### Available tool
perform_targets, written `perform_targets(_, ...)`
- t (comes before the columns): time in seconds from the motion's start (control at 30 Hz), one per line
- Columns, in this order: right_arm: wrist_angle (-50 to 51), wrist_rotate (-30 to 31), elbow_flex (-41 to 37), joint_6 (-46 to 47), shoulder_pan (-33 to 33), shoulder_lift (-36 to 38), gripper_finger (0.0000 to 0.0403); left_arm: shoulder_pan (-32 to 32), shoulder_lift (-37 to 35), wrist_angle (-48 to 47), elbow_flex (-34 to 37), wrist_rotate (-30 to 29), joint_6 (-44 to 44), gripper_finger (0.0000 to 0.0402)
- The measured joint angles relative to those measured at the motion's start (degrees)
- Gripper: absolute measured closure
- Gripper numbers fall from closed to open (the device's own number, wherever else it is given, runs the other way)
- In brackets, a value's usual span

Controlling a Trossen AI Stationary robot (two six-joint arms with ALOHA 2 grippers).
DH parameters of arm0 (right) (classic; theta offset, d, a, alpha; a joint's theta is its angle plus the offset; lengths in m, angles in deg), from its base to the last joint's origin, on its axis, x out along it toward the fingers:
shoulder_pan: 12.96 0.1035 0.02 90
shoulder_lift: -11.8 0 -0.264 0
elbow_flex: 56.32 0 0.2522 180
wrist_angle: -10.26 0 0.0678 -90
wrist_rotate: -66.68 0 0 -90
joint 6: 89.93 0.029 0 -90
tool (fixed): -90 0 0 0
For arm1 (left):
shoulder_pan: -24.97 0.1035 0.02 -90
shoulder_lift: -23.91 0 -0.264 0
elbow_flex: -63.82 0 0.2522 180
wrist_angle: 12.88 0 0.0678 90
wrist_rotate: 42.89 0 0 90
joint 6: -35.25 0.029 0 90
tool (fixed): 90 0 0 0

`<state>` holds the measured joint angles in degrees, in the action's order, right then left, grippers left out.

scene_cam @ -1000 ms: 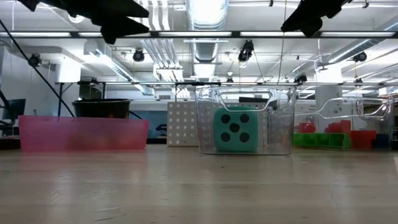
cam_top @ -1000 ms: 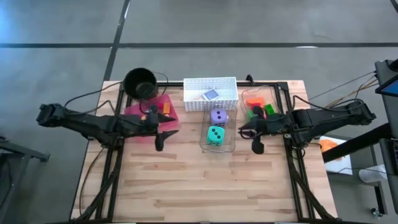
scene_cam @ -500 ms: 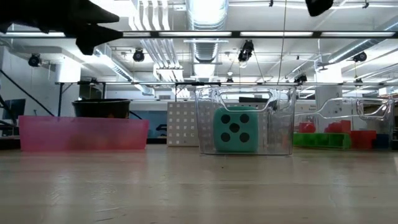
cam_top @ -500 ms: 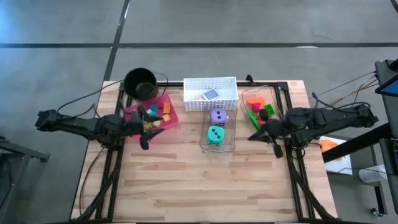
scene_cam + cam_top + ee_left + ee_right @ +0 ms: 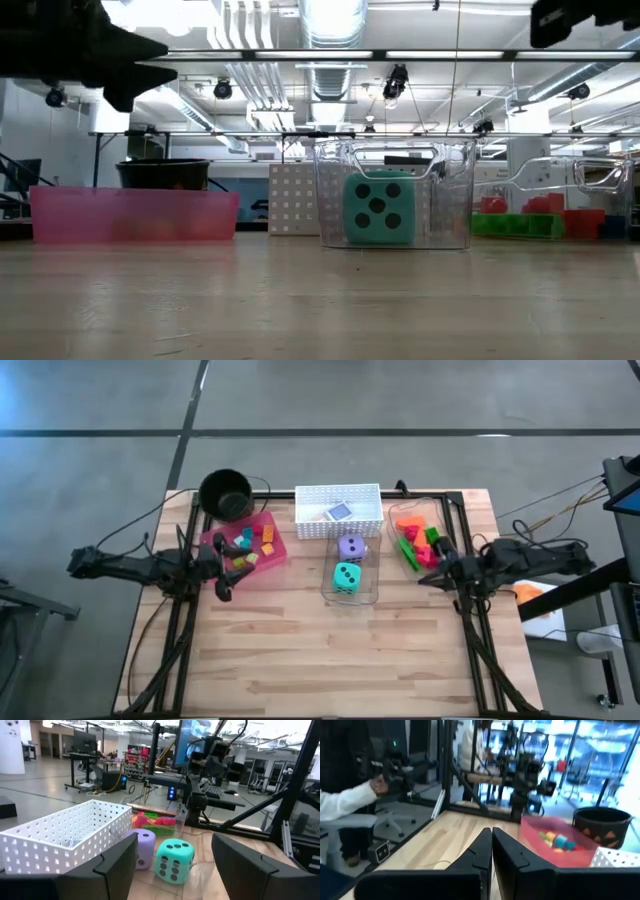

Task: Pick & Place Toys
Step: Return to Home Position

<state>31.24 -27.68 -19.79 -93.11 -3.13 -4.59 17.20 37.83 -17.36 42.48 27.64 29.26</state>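
Small bright bricks lie in the pink tray (image 5: 262,560) at the back left and in a clear tray (image 5: 415,540) at the back right. A purple die (image 5: 351,547) and a teal die (image 5: 346,576) sit in a clear bin at the middle. A card (image 5: 340,512) lies in the white basket (image 5: 338,498). My left gripper (image 5: 222,588) hangs open and level, just off the pink tray's near left corner; its wrist view looks at both dice (image 5: 174,860). My right gripper (image 5: 430,574) is shut, level, by the clear tray's near end, its fingers closed on nothing (image 5: 491,835).
A black round pot (image 5: 225,493) stands behind the pink tray. Black frame rails run along the table's left and right sides. Bare wood fills the near half of the table (image 5: 330,650). Beyond the table, a person's white sleeve (image 5: 347,802) shows in the right wrist view.
Both arms have drawn back. My left gripper has gone from the pink tray's near right corner toward the table's left edge. My right gripper has gone toward the right edge and turned somewhat.
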Motion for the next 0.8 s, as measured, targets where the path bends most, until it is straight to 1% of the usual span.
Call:
perform_targets(0.07,-0.3,0.6,-2.2,-0.2,0.0,4.1,0.039,0.0,-1.8,-0.1,1.4,0.0,0.2,0.0142)
perform_targets(0.2,-0.1,4.1,-5.8,-0.2,0.0,12.1,0.039,0.0,-5.1,0.0,3.7,0.0,0.2,0.0142)
perform_targets(0.27,-0.1,4.8,-7.3,-0.6,0.0,15.7,0.039,0.0,-6.6,0.0,5.1,0.0,0.4,0.0142)
perform_targets(0.37,0.5,4.9,-8.3,-1.7,0.0,16.4,0.039,0.0,-8.5,-0.9,7.4,0.0,1.5,0.0142)
perform_targets(0.5,0.9,5.9,-9.2,-1.8,0.0,14.7,0.039,0.0,-9.7,-3.2,7.4,0.0,0.3,0.0142)
perform_targets(0.57,0.7,6.1,-9.9,-1.8,0.0,14.8,0.039,0.0,-9.8,-2.1,7.4,-0.1,0.1,0.0142)
perform_targets(0.8,-6.5,6.1,-15.4,-2.4,0.0,16.4,0.039,0.0,-9.3,-2.3,7.4,-0.2,-0.1,0.0142)
